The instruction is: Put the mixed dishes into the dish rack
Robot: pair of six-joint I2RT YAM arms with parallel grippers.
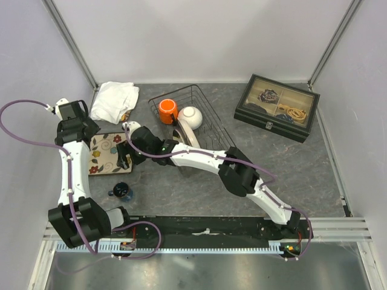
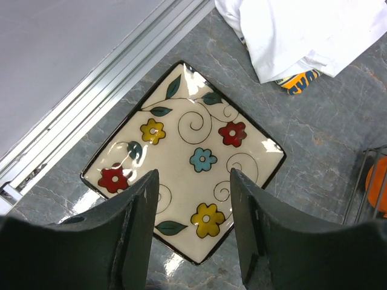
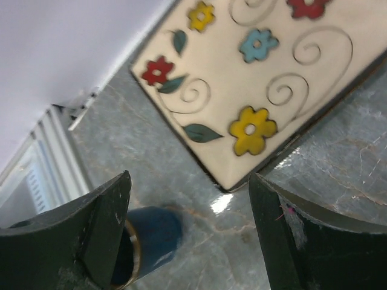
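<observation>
left tool [image 2: 193,181] down over square plate [image 2: 187,151], parted, empty | right tool [image 3: 188,181] low at its corner, wide (empty)

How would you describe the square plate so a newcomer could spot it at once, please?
Start at the black wire dish rack; left of it, just nearer than the white cloth, a square plate lies flat. Only it bears coloured flowers.

Grey marbled desk [image 1: 302,175]. Back left: crumpled white cloth [image 1: 115,99]. Beside cloth: black wire dish rack [image 1: 213,124]. Back right: black glass-lidded box [image 1: 277,107]. Left side: square flowered plate [image 1: 106,152], lying flat. Near plate, toward front: small dark blue cup [image 1: 123,191].
</observation>
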